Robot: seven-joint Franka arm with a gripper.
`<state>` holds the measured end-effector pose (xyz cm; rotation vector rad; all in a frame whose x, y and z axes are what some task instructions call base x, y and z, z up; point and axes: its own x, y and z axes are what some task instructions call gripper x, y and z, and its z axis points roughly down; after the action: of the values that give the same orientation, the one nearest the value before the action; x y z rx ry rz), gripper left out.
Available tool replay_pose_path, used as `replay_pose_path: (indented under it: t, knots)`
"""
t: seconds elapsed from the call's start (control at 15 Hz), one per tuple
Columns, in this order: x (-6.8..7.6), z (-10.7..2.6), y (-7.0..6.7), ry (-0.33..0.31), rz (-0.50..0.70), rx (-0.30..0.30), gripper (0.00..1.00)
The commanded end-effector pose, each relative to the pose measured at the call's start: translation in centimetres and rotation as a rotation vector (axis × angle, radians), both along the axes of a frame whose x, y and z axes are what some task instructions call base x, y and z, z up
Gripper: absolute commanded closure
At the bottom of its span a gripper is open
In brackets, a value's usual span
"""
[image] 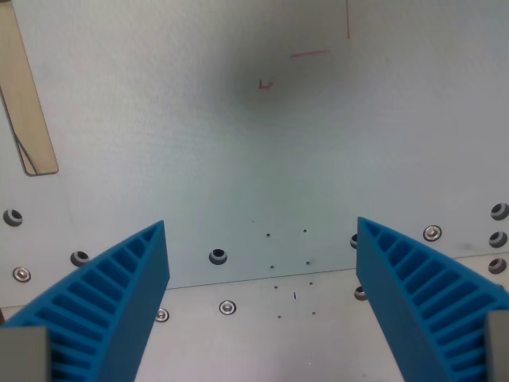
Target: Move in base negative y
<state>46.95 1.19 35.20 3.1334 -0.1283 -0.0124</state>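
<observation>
My gripper (261, 227) is open and empty. Its two blue ribbed fingers (119, 294) rise from the bottom corners of the wrist view, wide apart. Between and beyond them lies a pale grey metal plate (238, 143) seen from above. Nothing is held between the fingers.
Thin red marks (308, 54) are drawn on the plate near the top. A tan wooden strip (24, 95) lies at the wrist view's left edge. Several screws and holes (218, 256) run across the plate near a seam (262, 278) low in the view.
</observation>
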Motion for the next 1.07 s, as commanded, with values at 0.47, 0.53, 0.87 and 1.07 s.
replay_pose_path:
  t: [0.47, 0.53, 0.87, 1.07]
  knots:
    - [0.3, 0.2, -3.6, -0.005, -0.001, 0.000, 0.00]
    - [0.3, 0.2, -4.1, -0.005, -0.001, 0.000, 0.00]
    - [0.6, 0.2, -6.6, -0.005, -0.001, 0.000, 0.00]
    - [0.7, 0.1, -8.1, -0.005, -0.001, 0.000, 0.00]
